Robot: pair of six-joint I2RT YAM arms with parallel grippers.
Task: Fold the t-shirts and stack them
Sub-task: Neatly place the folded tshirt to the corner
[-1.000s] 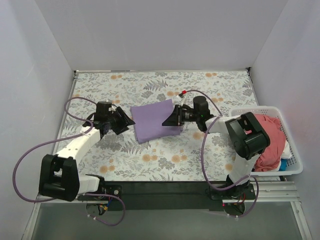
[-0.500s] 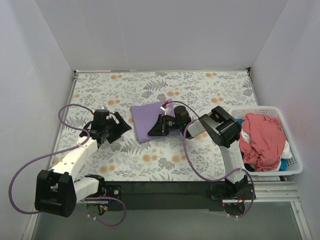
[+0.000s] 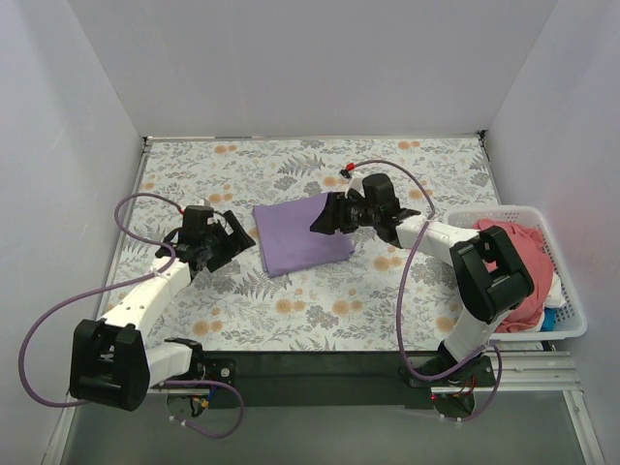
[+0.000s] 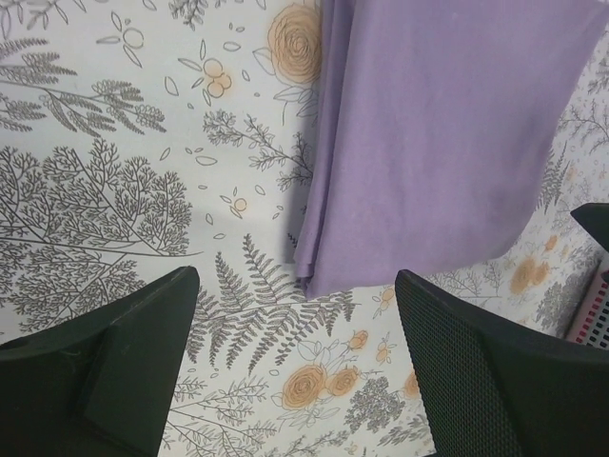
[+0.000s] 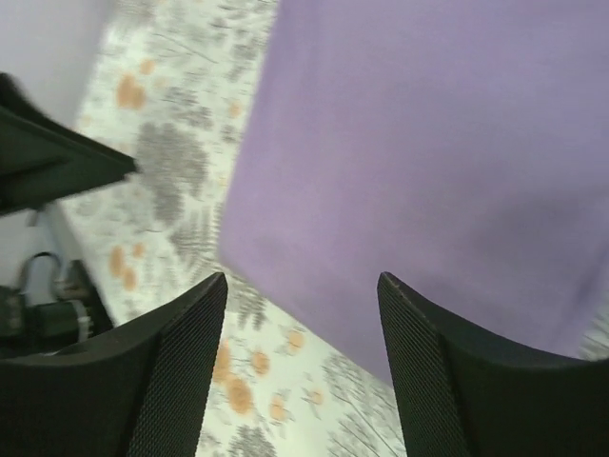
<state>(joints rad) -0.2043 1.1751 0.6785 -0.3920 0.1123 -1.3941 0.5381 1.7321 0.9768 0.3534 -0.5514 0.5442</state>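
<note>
Lavender t-shirt [image 3: 302,235] lies folded flat at the middle of the floral surface [image 3: 291,320]. The left tool [image 3: 242,235] is open and empty beside its left edge, the right tool [image 3: 325,215] open and empty over its upper right corner, but this fold is still being adjusted. The coral-pink t-shirt [image 3: 518,266] still lies in the basket [image 3: 573,327] at the right, seen plainly only in the top view; the left wrist view alone shows the fold's layered edge.

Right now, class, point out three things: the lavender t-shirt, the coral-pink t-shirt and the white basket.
lavender t-shirt [image 3: 302,235]: top view, middle of the folded cloth.
coral-pink t-shirt [image 3: 539,260]: top view, bunched cloth lying in the basket.
white basket [image 3: 499,210]: top view, its far rim.
</note>
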